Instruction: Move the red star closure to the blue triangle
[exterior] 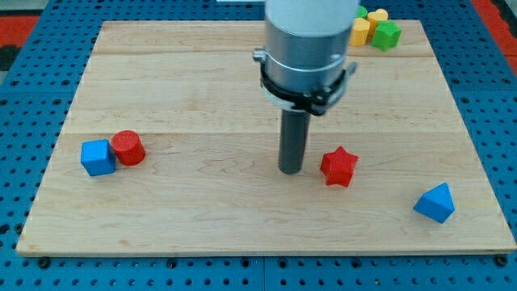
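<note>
The red star (338,166) lies on the wooden board right of centre, toward the view's bottom. The blue triangle (435,203) lies near the board's bottom right corner, well apart from the star. My tip (291,170) rests on the board just left of the red star, with a small gap between them. The rod hangs from the grey cylinder of the arm (309,48) at the view's top centre.
A blue cube (98,158) and a red cylinder (128,148) sit touching at the board's left. Yellow blocks (367,26) and a green block (387,34) cluster at the top right, partly hidden by the arm. The wooden board (202,97) lies on a blue pegboard.
</note>
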`<state>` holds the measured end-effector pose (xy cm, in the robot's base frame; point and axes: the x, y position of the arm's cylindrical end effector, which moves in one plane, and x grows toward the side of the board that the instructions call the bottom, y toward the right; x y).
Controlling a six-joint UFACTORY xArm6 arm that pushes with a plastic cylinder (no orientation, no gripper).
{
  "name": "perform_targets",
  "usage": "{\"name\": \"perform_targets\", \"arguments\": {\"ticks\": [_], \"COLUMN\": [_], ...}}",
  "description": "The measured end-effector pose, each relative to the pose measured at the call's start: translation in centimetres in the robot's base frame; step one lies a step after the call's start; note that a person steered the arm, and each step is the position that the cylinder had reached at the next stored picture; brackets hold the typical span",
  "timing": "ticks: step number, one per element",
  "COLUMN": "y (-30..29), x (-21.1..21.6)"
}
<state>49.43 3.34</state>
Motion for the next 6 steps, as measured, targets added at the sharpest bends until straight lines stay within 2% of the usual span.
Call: {"name": "perform_targets", "arguments": {"ticks": [1, 3, 4, 5, 6], "y": [3.2, 9.2, 9.7, 5.5, 2.2], "x": [-2.1, 2.5, 2.8, 2.1, 4.0]}}
